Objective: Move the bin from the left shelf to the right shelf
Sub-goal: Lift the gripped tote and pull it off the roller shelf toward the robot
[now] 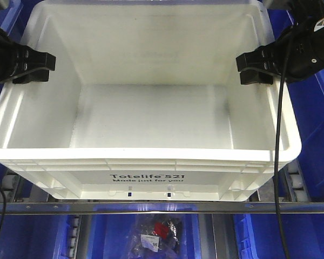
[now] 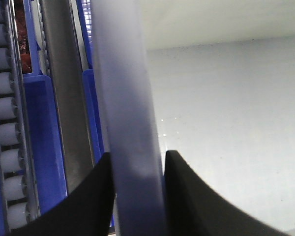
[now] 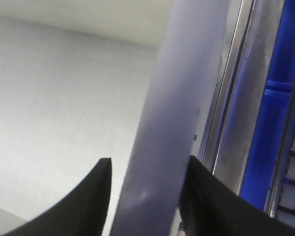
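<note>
The white bin [image 1: 146, 156] fills most of the front view. It sits on a shelf, and there is nothing inside it. Black words, "Totelife 521 Made just for you", are on its wall at 6 o'clock.

At about 10 o'clock on the bin, the left gripper [image 1: 42, 69] reaches over the rim. In the left wrist view, the left gripper [image 2: 136, 164] has one black finger on each side of the rim. Both fingers [image 2: 88, 201] touch it, so they are pinched narrow on the bin.

At about 2 o'clock, the right gripper [image 1: 254, 69] reaches over the other rim. In the right wrist view, the right gripper [image 3: 148, 169] also has a finger on each side. The outer finger touches the rim. A thin gap shows by the inner one, so it is not clear if it is squeezing tight.

A black cable [image 1: 278, 140] hangs down from the right arm, across the bin's corner.

A metal rail [image 1: 151, 207] runs under the bin's front wall at 6 o'clock. White rollers [image 2: 5, 132] line the shelf just beside the bin. Blue bins [image 1: 313, 135] stand on both sides. Below the rail, a clear bag [image 1: 156, 234] of small parts lies in a lower blue bin.
</note>
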